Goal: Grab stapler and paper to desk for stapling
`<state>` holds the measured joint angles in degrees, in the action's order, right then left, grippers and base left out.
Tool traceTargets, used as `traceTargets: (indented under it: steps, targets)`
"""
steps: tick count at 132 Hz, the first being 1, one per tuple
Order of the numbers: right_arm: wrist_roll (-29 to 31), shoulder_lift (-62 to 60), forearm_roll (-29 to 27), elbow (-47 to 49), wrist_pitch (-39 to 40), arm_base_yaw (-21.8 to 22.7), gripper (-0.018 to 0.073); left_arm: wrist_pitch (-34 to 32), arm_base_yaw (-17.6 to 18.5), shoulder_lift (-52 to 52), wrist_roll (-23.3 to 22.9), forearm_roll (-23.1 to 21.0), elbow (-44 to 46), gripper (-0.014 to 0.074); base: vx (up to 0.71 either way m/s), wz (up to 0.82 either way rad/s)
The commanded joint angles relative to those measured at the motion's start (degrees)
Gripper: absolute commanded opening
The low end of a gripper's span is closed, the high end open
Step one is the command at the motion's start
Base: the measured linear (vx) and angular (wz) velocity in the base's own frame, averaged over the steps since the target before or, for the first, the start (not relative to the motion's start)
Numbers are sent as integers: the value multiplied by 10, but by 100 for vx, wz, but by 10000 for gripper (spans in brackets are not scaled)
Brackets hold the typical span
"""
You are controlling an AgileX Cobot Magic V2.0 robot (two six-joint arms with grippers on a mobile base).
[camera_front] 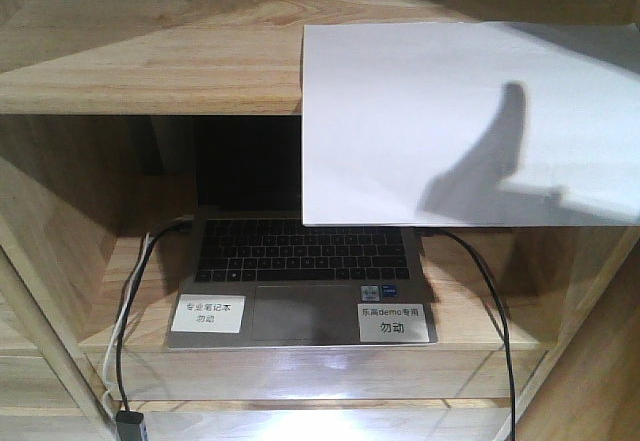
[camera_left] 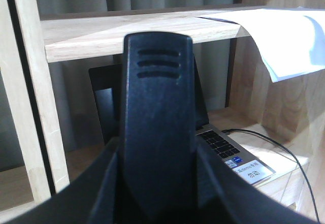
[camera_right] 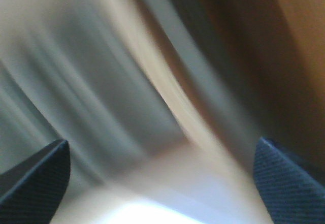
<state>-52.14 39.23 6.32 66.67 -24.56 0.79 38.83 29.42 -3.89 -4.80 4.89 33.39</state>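
The paper (camera_front: 440, 111) looks limp; I'd pinch its overhanging near edge. My right gripper (camera_right: 162, 183) gapes, left gripper (camera_left: 158, 168) clamps the stapler (camera_left: 157, 102).

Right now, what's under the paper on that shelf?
The paper overhangs the upper shelf board; below sits an open laptop. The sheet covers the screen's right part and the board beneath it.

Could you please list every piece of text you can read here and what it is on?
"专业笔记本 勿动": left white sticker on the laptop.
"乐高demo专用 勿动": right white sticker on the same laptop.
The small blue sticker and the keys: print too small to read.
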Motion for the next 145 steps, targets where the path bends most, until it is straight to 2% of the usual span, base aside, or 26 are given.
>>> traceTargets:
  steps: [1, 13, 25, 35, 45, 63, 102, 113, 145]
  targets:
    - [-154, 2, 45, -3, 120, 1, 673, -69, 3, -9, 0, 0, 16, -6, 0, 0]
    - [-276, -5, 59, -43, 231, 1, 662, -69, 3, -9, 0, 0, 16, -6, 0, 0]
    - [-372, -5, 69, -94, 347, 1, 654, -69, 3, -9, 0, 0, 16, -6, 0, 0]
    - [-426, -6, 83, -132, 421, 1, 651, -69, 3, -9, 0, 0, 16, -6, 0, 0]
    - [-452, -9, 96, -172, 474, 1, 650, -69, 3, -9, 0, 0, 16, -6, 0, 0]
    - [-466, -30, 100, -244, 523, 1, 645, -68, 3, -9, 0, 0, 16, -6, 0, 0]
    - [-469, -130, 92, -390, 524, -11, 628, -68, 3, -9, 0, 0, 16, -6, 0, 0]
    - [-470, -160, 92, -426, 524, -31, 623, -68, 3, -9, 0, 0, 16, -6, 0, 0]
    - [-470, -222, 76, -533, 524, -131, 610, -68, 3, -9, 0, 0, 16, -6, 0, 0]
